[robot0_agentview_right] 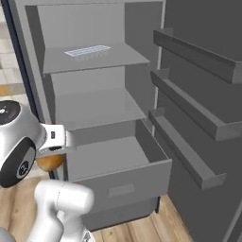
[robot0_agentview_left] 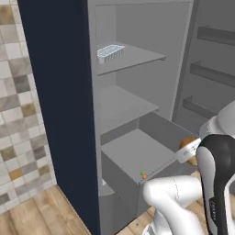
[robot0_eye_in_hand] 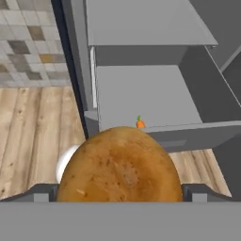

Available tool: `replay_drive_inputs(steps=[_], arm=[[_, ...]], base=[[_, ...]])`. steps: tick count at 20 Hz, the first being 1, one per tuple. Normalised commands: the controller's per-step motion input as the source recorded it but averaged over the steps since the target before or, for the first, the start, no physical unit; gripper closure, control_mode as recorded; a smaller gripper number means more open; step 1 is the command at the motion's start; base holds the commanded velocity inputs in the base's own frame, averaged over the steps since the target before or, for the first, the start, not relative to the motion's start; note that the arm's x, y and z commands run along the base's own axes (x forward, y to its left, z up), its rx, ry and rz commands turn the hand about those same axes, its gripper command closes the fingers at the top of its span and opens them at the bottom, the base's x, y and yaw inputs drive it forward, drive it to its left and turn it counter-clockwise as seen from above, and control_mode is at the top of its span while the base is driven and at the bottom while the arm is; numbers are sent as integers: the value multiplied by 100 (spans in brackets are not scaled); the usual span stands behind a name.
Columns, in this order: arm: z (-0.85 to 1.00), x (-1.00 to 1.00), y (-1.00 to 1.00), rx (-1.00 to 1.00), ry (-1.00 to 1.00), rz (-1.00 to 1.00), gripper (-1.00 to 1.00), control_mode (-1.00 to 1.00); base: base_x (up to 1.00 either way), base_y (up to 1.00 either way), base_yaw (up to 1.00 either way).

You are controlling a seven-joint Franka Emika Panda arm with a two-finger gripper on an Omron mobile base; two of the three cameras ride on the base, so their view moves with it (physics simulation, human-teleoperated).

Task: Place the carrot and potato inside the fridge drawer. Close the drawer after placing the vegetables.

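Note:
The golden-brown potato (robot0_eye_in_hand: pixel 120 164) sits between the fingers of my gripper (robot0_eye_in_hand: pixel 120 194), which is shut on it. Seen from the base, the potato (robot0_agentview_left: pixel 187 144) (robot0_agentview_right: pixel 49 162) hangs under the hand (robot0_agentview_right: pixel 56 141), beside and in front of the fridge drawer. The grey fridge drawer (robot0_agentview_left: pixel 120 176) (robot0_agentview_right: pixel 124 185) (robot0_eye_in_hand: pixel 197 134) stands pulled out. A small orange carrot (robot0_agentview_left: pixel 143 175) (robot0_eye_in_hand: pixel 140 124) with a green top lies inside it, against the front wall near one corner.
A clear ice tray (robot0_agentview_left: pixel 110 53) (robot0_agentview_right: pixel 87 51) rests on the upper fridge shelf. The open fridge door with its grey racks (robot0_agentview_right: pixel 189 142) stands to the right. A tiled wall (robot0_agentview_left: pixel 18 114) and wood floor (robot0_eye_in_hand: pixel 37 127) lie to the left.

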Motion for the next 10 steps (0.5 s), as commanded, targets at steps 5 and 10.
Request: replay_drive_inputs(steps=[5, 10], arm=[[-2, 1, 1, 0, 0, -4, 100, -100], [-21, 90, -13, 2, 19, -18, 100, -100]], base=[[-5, 46, -14], [0, 0, 0]])
